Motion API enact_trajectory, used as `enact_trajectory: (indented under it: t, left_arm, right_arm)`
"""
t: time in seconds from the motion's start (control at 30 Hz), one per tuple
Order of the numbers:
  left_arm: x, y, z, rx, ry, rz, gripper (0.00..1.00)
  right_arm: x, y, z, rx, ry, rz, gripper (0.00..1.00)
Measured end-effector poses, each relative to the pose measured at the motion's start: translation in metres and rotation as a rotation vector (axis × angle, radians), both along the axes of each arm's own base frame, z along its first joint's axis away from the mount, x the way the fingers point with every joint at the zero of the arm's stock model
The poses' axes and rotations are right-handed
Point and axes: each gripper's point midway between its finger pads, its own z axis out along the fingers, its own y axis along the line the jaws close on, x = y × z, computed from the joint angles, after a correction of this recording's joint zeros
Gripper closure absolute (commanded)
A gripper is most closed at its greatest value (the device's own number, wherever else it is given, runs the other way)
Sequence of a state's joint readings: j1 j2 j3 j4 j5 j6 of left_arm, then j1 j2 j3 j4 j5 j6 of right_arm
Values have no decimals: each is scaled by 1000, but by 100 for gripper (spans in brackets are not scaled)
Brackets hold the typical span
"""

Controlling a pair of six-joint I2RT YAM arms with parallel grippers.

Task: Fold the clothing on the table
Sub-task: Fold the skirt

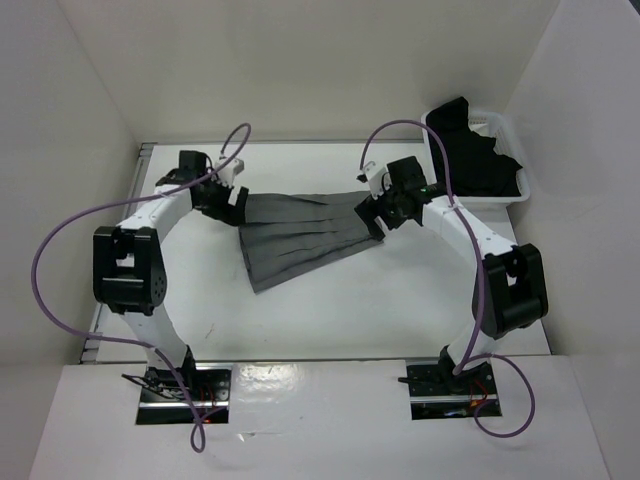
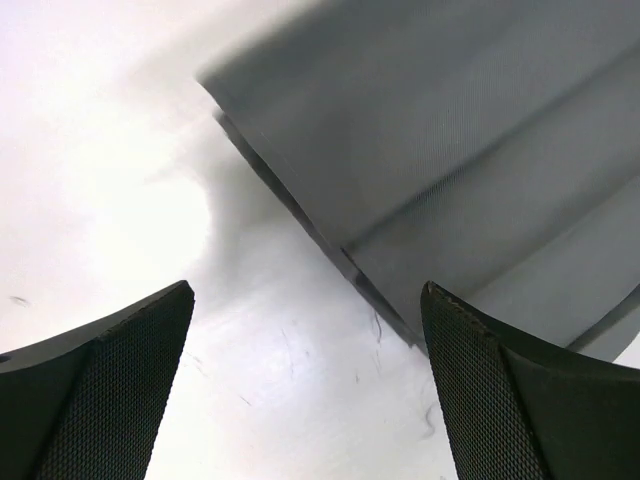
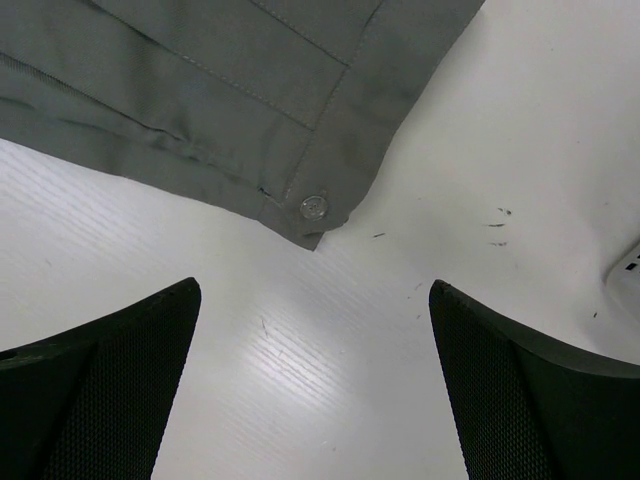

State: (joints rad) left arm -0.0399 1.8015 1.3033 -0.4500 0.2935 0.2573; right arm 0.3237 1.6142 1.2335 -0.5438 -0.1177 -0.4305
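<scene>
Status: folding looks not yet begun. Medium-grey pleated fabric skirt (image 1: 300,235) lies flat and spread on the white rectangular desk (image 1: 330,320). It sits in the far half, about midway between the left and right edges, with pleats fanning toward the near-left.

Left side: left arm (image 1: 135,265) reaches over the skirt's wide left end. Its left jaws are released, spread wide, nothing between them. Left wrist view: hem corner just ahead of the fingertips (image 2: 110,380), two cloth layers visible at that edge, bare desk between the fingers. Contact with the cloth: cannot tell.

Right side: right arm (image 1: 500,270) sits over the narrow waistband end. Its right jaws are likewise released and empty. Right wrist view: waistband corner with a small round metal button (image 3: 314,207) lies just beyond the fingers, apart from them.

Far-right corner: small white plastic bin (image 1: 520,200) holding a black garment (image 1: 480,160), near the right arm.

Judgement: both arms are staged at opposite ends for a first grasp. Done: approach only. Remaining: pinch both ends, carry one over the other, flatten.
</scene>
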Motion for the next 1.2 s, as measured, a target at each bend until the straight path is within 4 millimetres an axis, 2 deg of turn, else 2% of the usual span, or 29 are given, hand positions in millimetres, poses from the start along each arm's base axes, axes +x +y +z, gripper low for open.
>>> enact_trajectory:
  t: [0.1, 0.2, 0.33, 0.43, 0.53, 0.73, 1.0, 1.2]
  left_arm:
    - [23, 5, 22, -52, -67, 32, 0]
    - [32, -5, 20, -108, -67, 16, 0]
    - [34, -17, -15, -177, 23, -20, 0]
    - [29, -19, -43, -206, 91, -29, 0]
    - [38, -15, -38, -218, 58, -24, 0]
    - [38, -5, -39, -235, 59, -3, 0]
    - [40, -15, -39, -338, 55, -75, 0]
    - [47, -23, -37, -407, 53, -113, 7]
  right_arm:
    - [-1, 2, 0, 10, 5, 4, 1]
    - [-2, 3, 0, 18, 9, 7, 1]
    - [-3, 6, 0, 29, 13, 14, 1]
    - [-4, 7, -1, 34, 18, 20, 1]
    - [-7, 7, -4, 37, 29, 25, 1]
    - [-9, 7, -6, 42, 39, 27, 1]
    - [-10, 9, -6, 55, 45, 32, 1]
    - [-11, 10, -5, 59, 44, 33, 1]
